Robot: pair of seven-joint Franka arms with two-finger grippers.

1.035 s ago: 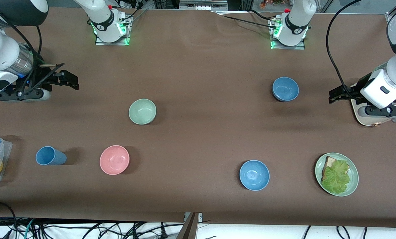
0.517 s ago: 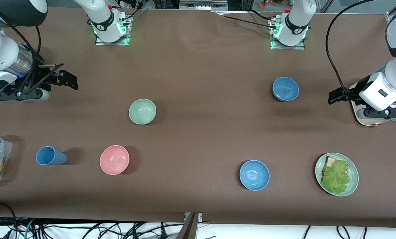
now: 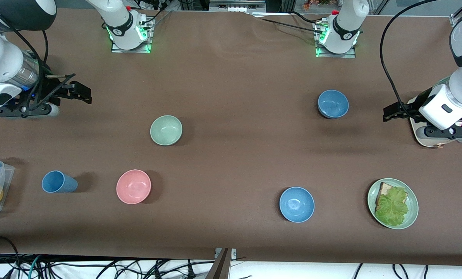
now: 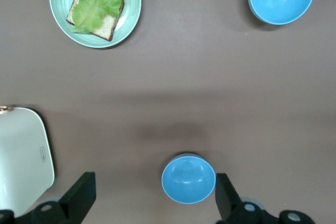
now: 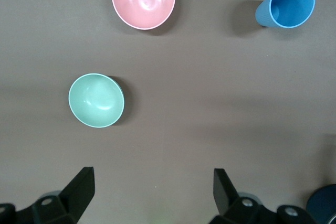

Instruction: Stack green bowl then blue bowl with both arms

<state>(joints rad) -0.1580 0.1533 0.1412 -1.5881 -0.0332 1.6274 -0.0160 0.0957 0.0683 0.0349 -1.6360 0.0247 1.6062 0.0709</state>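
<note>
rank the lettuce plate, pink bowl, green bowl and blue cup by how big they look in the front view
1. green plate with bread and lettuce
2. pink bowl
3. green bowl, slightly smaller-looking than the pink, though it lies farther from the camera, so they may match
4. blue cup

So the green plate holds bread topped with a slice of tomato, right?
Not quite. The front view shows the green plate holding bread topped with a lettuce leaf, not tomato.

Bright even overhead light, soft short shadows, sharp focus, slight glare
</note>
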